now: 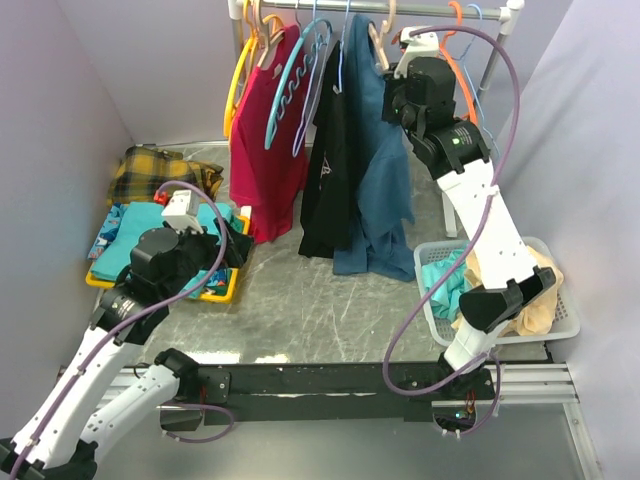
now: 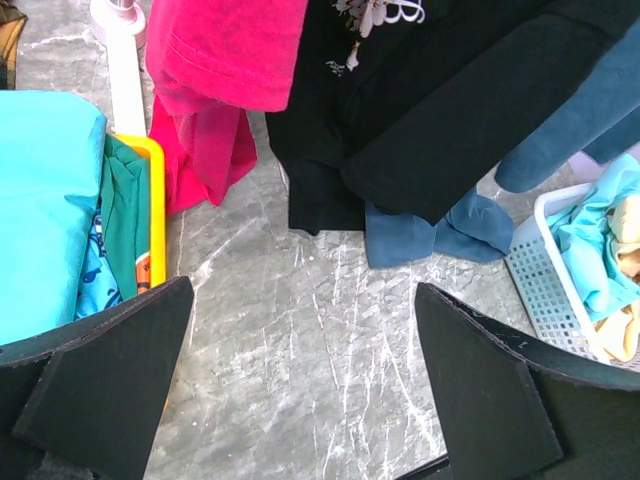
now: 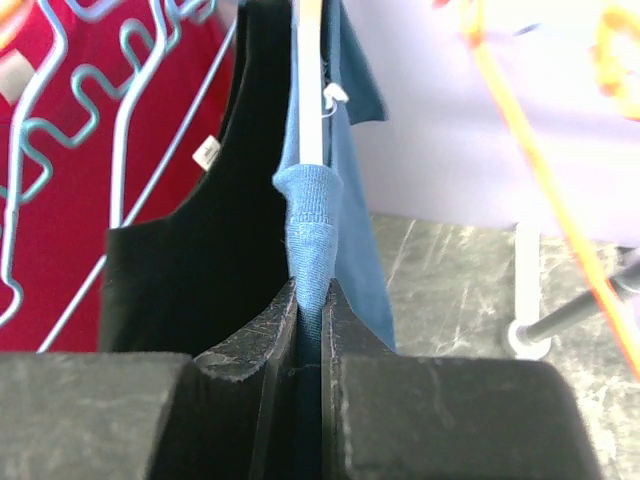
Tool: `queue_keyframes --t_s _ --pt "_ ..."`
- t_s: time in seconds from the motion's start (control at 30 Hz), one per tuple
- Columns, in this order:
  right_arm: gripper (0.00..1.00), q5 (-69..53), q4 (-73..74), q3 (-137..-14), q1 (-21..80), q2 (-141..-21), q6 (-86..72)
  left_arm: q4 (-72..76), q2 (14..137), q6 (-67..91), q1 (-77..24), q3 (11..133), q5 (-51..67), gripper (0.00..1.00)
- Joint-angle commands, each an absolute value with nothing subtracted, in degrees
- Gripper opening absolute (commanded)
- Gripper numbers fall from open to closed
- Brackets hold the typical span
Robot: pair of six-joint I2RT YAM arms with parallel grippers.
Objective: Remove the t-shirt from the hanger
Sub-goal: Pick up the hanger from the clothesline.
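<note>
Right gripper (image 3: 308, 300) clamps the blue tee (image 3: 310, 215) at its shoulder fold, seemingly limp and light; left gripper (image 2: 304, 292) gapes empty.

No legible text, white print (image 2: 375, 12) on black shirt (image 2: 420, 110) (blurred) — unreadable

The left gripper (image 2: 302, 300) is seen spread wide above the grey table (image 2: 300, 390), with nothing caught between its black fingers (image 2: 110, 390). Beyond, a red shirt (image 2: 215, 70), a black shirt (image 2: 420, 110) and the blue t-shirt (image 2: 560, 135) are seen hanging. A yellow tray (image 2: 157, 210) is glimpsed at left, a white basket (image 2: 540, 262) at right.
</note>
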State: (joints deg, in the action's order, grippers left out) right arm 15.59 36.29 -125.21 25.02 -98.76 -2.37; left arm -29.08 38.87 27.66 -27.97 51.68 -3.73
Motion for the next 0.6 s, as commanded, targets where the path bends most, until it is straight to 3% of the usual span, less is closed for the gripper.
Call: queue_keyframes --t_s 0.0,0.13,0.23,0.57 --pt "0.0 23.46 24.7 -129.54 25.4 -93.51 -0.62 -29.36 37.0 27.07 -28.12 53.61 -3.25 0.99" --pt "0.0 24.34 27.33 -137.01 25.58 -96.32 0.34 -29.88 36.91 26.98 -28.04 54.05 -3.34 0.99" --pt "0.0 24.87 29.0 -135.28 25.84 -94.76 0.7 -30.06 36.56 26.81 -28.12 54.14 -3.25 0.99" --pt "0.0 26.81 30.84 -94.71 32.42 -64.38 -8.16 -30.85 35.6 25.58 -28.12 55.89 -1.15 0.99"
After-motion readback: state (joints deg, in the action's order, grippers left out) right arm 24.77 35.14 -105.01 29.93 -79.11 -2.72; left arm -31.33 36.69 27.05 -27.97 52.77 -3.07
